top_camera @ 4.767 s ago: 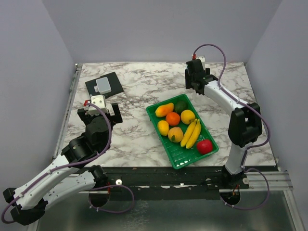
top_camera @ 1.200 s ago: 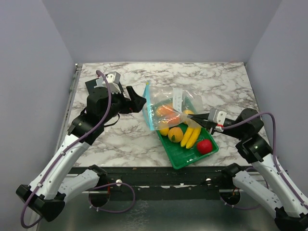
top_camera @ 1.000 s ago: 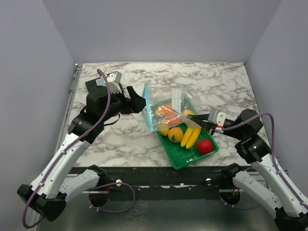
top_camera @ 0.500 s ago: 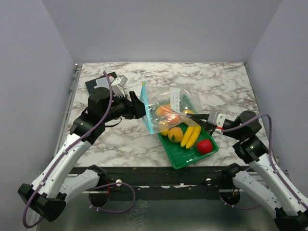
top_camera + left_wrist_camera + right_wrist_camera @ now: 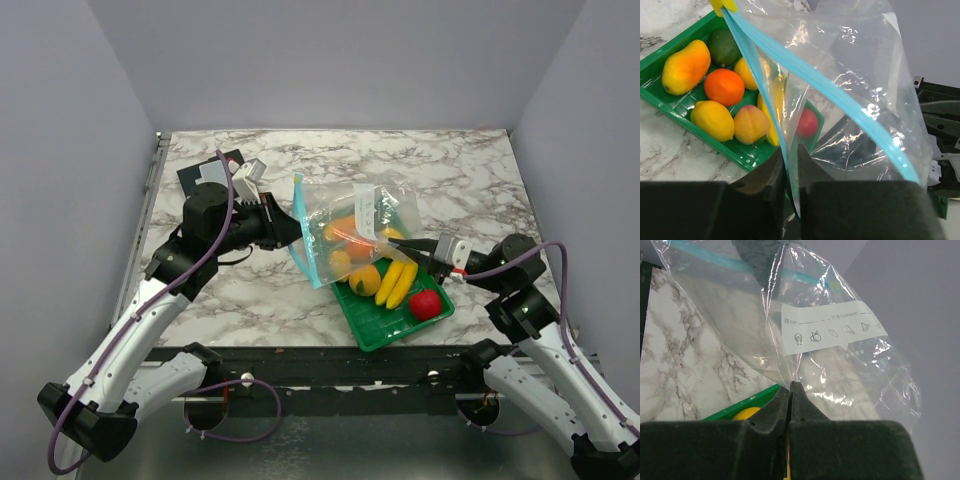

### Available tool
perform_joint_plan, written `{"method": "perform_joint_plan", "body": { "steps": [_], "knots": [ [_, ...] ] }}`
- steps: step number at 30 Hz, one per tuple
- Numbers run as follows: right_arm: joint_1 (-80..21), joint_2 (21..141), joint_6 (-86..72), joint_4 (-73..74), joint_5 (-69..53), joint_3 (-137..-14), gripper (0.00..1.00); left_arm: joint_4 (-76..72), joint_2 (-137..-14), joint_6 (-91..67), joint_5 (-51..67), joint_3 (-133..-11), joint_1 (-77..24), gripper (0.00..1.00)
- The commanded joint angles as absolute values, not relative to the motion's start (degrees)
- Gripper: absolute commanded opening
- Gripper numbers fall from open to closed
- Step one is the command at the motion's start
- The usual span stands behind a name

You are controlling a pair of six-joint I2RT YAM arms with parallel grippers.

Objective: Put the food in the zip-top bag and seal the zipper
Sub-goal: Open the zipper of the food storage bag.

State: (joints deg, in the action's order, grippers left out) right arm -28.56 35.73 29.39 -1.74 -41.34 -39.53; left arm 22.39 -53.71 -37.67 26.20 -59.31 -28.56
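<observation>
Covering far end of tray (image 5: pixel 376 326) | zip-top bag (image 5: pixel 378 205) | food (image 5: pixel 365 278) beneath blurred

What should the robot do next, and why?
Probably pull the clear plastic zip-top bag open wider: the left end effector pinches one lip of its light blue zipper strip, the right end effector pinches the far side, and the plastic toy fruits lie in the green slatted tray.

Clear zip-top bag (image 5: pixel 855 65), light blue zipper (image 5: pixel 840 101) slashing across it, yellow tab (image 5: pixel 722 4) at twelve o'clock; white label (image 5: pixel 830 332), black icons; green slatted tray (image 5: pixel 378 325) at five o'clock of the bag; vivid round orange (image 5: pixel 724 86); red apple (image 5: pixel 425 304); yellow bananas (image 5: pixel 400 278); table (image 5: pixel 260 290) white marble, grey-veined.
</observation>
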Motion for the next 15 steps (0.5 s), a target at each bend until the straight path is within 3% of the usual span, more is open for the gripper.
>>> {"method": "perform_joint_plan", "body": {
  "steps": [1, 4, 11, 15],
  "knots": [
    [-28.93, 36.27, 28.57, -3.31, -39.86, -39.04, 0.01, 22.15, -52.41, -37.73, 25.80, -59.27, -28.23, 0.03],
    [-28.97, 37.35, 27.08, -3.16, -38.27, -39.89, 0.07, 23.45, -52.09, -36.46, 23.01, -59.84, -28.22, 0.00],
    [-29.00, 40.79, 21.23, -2.46, -37.44, -41.69, 0.34, 30.16, -51.42, -30.60, 11.85, -63.64, -28.28, 0.00],
    [-29.00, 44.26, 17.28, -0.71, -37.00, -44.22, 0.42, 32.64, -51.25, -27.81, 7.24, -65.54, -28.22, 0.00]
  ]
}}
